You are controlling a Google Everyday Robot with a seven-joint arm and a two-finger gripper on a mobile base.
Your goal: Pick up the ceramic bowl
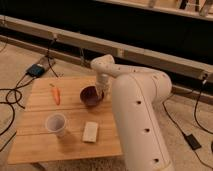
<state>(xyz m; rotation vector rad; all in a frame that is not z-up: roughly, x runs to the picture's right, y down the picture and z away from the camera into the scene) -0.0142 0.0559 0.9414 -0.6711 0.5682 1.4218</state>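
Observation:
The ceramic bowl (90, 95) is a small dark maroon bowl standing upright near the middle of the wooden table (40, 135). My gripper (101, 93) is at the bowl's right rim, at the end of the white arm (135, 100) that reaches down from the right. The arm hides the bowl's right edge.
An orange carrot (56, 94) lies left of the bowl. A white cup (56, 124) stands at the front left. A pale rectangular block (90, 131) lies in front of the bowl. Cables (12, 97) and a blue device (36, 70) lie on the floor to the left.

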